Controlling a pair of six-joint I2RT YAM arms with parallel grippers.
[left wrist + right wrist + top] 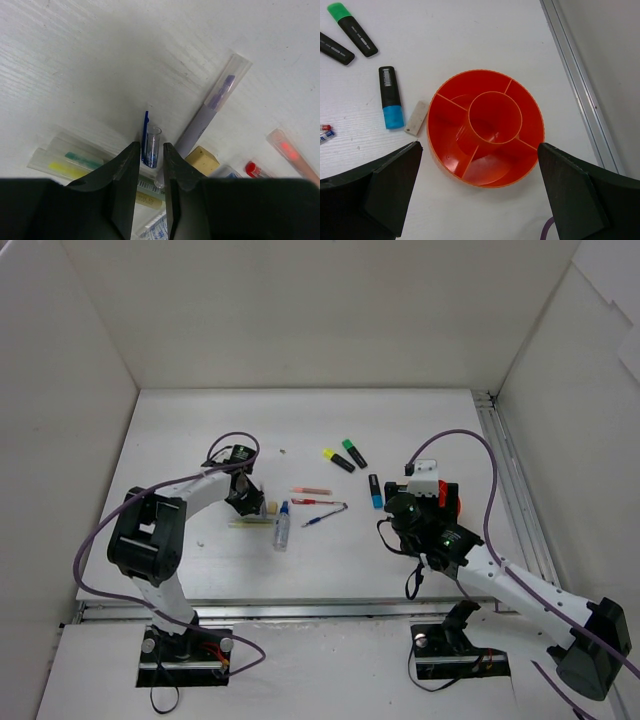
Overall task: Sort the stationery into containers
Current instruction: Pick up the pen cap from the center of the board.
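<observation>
My left gripper point(150, 150) point(246, 496) points down at the table, its fingers nearly together around a small clear tube with a blue clip point(150, 145). Round it lie a grey clear-capped tube point(210, 112), a tan eraser block point(201, 160) and clear strips point(75, 162). My right gripper point(479, 146) point(438, 502) is wide open and empty above the round orange-red pot point(447, 160) point(459, 506), which has inner dividers. The green point(352, 27), yellow point(338, 460) and blue point(390, 97) highlighters lie left of the pot. A white eraser point(416, 117) lies beside the pot.
Red pens point(312, 491) and a blue pen point(325, 516) lie mid-table, with a clear blue-capped tube point(282, 526) and a pale strip point(250, 524) by the left gripper. White walls enclose the table. A metal rail point(575, 80) runs along the right edge.
</observation>
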